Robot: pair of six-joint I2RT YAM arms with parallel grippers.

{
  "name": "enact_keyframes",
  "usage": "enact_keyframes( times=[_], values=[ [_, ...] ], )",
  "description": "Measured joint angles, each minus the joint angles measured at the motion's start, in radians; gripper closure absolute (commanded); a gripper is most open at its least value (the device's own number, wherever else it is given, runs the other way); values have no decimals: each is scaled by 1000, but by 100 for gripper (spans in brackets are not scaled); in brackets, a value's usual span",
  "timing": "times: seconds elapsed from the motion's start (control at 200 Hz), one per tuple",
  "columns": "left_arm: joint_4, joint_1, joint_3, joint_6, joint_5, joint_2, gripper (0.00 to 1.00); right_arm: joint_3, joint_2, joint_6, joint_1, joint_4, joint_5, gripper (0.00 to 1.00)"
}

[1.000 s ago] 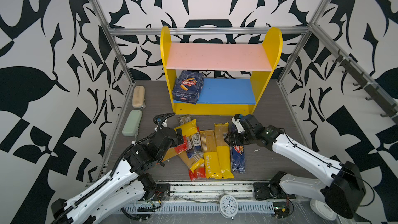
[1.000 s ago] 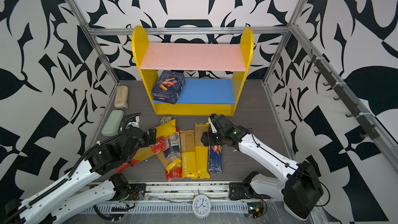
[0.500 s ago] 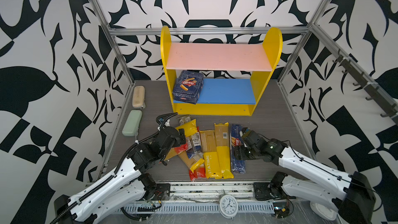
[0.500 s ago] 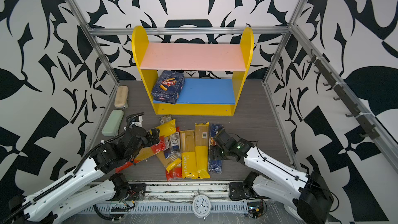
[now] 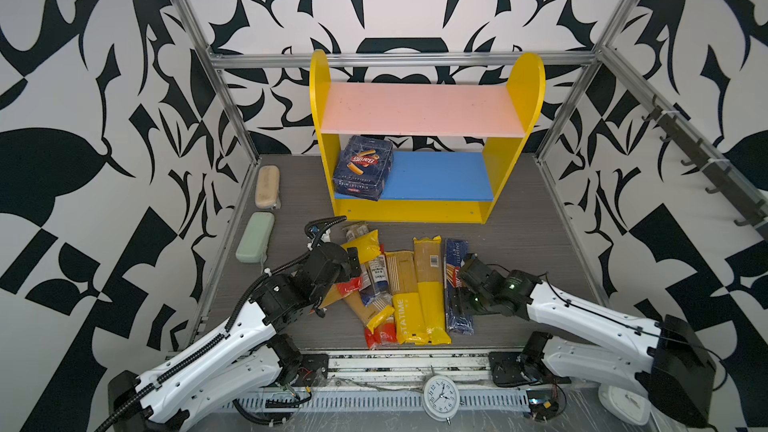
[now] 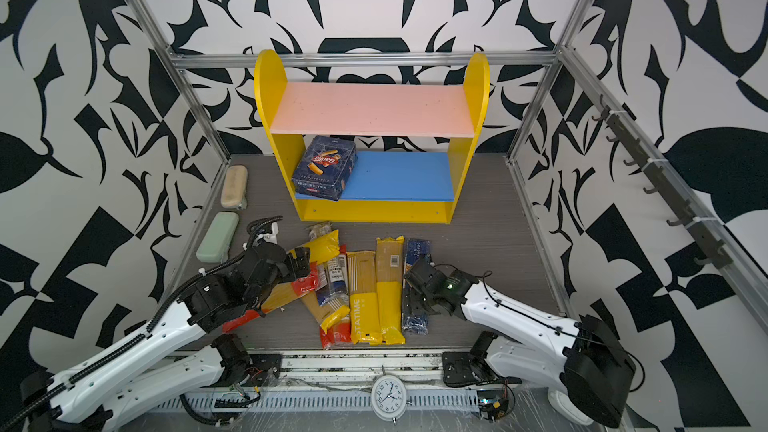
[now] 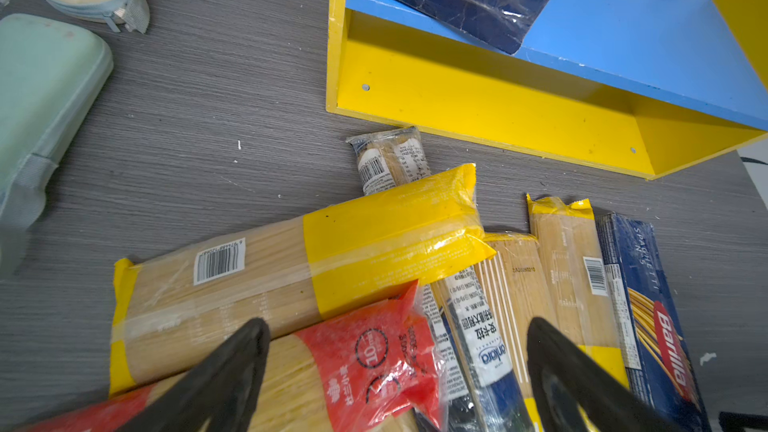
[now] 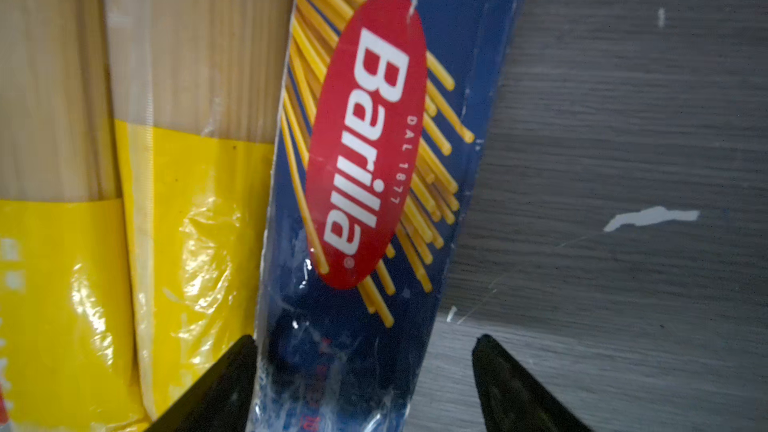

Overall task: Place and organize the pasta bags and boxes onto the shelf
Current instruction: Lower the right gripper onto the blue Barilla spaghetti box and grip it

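My left gripper [image 7: 397, 322]: jaws wide apart, empty, over the red-ended bag [image 7: 365, 359].
My right gripper [image 8: 365, 340]: jaws open, astride the narrow Barilla carton [image 8: 370, 139].
Wide Barilla carton [image 5: 363, 168]: on the shelf [image 5: 498, 168], blue lower board [image 5: 440, 176], left end.

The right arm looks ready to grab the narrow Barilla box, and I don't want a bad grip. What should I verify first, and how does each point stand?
1. Jaws of the right gripper apart: ok.
2. Jaws straddle the narrow Barilla box: ok, one on either side in the right wrist view.
3. Jaw nearest the yellow-ended bag clear of it: cannot tell; it sits right at the seam.
4. Nothing lying on the box: ok where visible.
5. Room on the blue lower board beside the wide Barilla box: ok.
6. Path clear of the left gripper: ok, open over the red-ended bag.
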Motion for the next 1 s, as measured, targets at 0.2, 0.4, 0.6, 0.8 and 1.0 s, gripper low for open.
enact_keyframes(
  times=[0.2, 0.4, 0.6, 0.8, 1.0],
  values=[
    [0, 0, -6, 7, 0, -17, 1, 0, 93, 20, 31, 61, 3, 16],
    [-1, 0, -23, 11, -1, -39, 1, 0, 153, 38, 41, 89, 5, 18],
    [-3, 0, -31, 12, -1, -57, 1, -2, 187, 58, 41, 106, 7, 30],
    [-18, 0, -37, 11, -2, -87, 1, -8, 152, 79, 44, 100, 13, 50],
    [-47, 0, -37, 11, -10, -130, 1, -32, 31, 84, 44, 53, 11, 54]
  ],
)
